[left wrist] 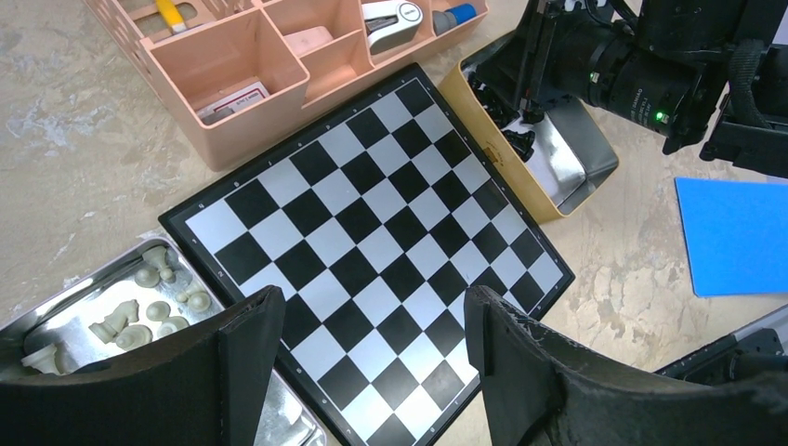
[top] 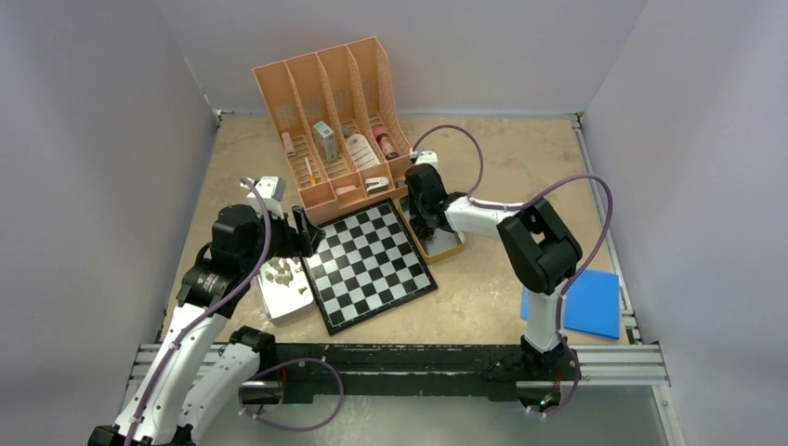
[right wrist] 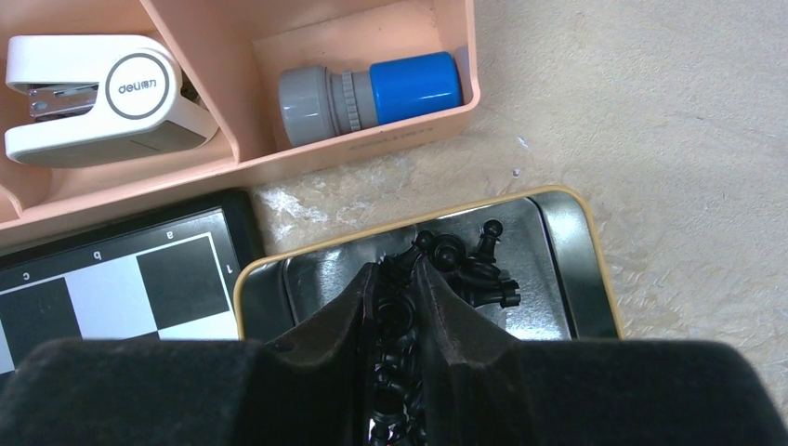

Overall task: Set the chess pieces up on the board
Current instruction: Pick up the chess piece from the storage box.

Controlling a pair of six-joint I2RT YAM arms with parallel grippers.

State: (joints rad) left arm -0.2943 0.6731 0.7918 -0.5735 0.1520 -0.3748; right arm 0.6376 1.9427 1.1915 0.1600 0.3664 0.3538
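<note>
The checkered board [top: 370, 265] lies flat in the middle with no pieces on its squares. Pale beige chess pieces [left wrist: 139, 316] lie in a silver tray [top: 288, 302] at its left. Black chess pieces [right wrist: 469, 265] are heaped in a yellow-rimmed metal tray [right wrist: 544, 279] at the board's far right corner. My right gripper [right wrist: 398, 269] reaches down into that heap, its fingers still slightly open among the black pieces. My left gripper [left wrist: 372, 311] hovers open above the board's left edge [left wrist: 372, 251], holding nothing.
A peach desk organizer [top: 334, 121] stands just behind the board, holding a white stapler [right wrist: 102, 93], a blue and grey cylinder [right wrist: 372, 93] and small bottles and boxes. A blue sheet [top: 585, 302] lies at the near right. Walls enclose the table.
</note>
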